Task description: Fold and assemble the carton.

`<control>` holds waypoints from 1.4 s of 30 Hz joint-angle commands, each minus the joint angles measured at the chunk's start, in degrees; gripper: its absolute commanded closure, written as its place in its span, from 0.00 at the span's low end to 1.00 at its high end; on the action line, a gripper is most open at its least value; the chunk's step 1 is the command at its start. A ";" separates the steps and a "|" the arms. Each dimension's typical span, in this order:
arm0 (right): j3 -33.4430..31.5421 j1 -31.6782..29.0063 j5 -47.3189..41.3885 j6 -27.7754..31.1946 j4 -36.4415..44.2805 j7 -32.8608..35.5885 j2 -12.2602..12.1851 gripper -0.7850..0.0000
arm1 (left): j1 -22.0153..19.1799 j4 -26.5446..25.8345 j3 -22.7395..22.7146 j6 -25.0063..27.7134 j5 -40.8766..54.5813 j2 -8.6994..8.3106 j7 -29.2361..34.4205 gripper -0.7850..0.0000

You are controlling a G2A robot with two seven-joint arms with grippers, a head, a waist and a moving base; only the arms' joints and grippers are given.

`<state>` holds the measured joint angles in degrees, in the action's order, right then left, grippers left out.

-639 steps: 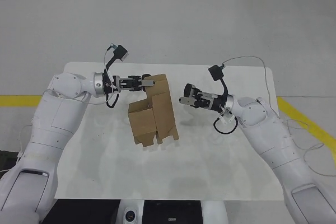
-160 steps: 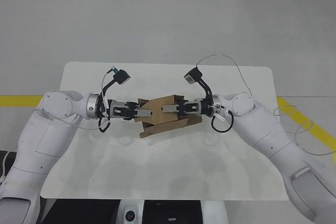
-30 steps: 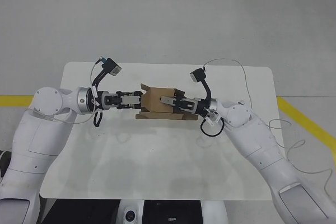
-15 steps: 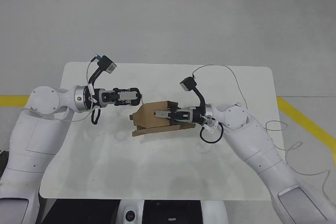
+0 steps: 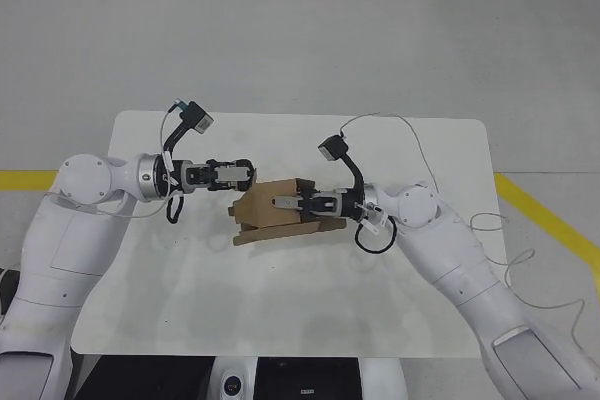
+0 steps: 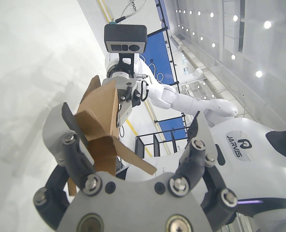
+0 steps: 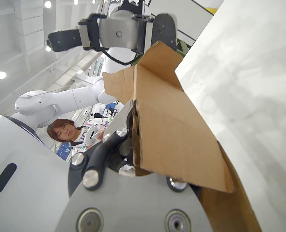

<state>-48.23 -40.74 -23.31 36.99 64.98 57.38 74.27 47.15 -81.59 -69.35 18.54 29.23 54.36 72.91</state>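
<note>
The brown carton (image 5: pixel 272 213) is partly unfolded and tilted at the table's middle, with loose flaps sticking out at its left end. My right gripper (image 5: pixel 296 203) is shut on one of its upper wall panels; in the right wrist view the cardboard (image 7: pixel 172 126) runs out from the right gripper (image 7: pixel 132 115). My left gripper (image 5: pixel 244 172) hangs open just behind the carton's left end, holding nothing. In the left wrist view its fingers (image 6: pixel 70 119) are spread wide, and the carton (image 6: pixel 98 114) lies beyond them. The left gripper (image 7: pixel 114 33) also appears past the carton in the right wrist view.
The white table (image 5: pixel 180 290) has bare room in front of and behind the carton. Thin cables (image 5: pixel 420 115) loop above the right arm.
Over the last second the left gripper stayed open and barely moved. The right gripper pulled the carton toward the front left and tilted it.
</note>
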 commanded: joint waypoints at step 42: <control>-6.08 -4.02 12.51 -0.07 6.74 -22.23 0.50 1.00 | 1.15 -3.04 2.51 -0.72 0.50 0.58 0.98 0.00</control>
<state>-54.20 -44.74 -10.98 36.89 71.76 35.38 74.74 48.23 -84.54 -66.73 17.90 29.58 54.96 73.85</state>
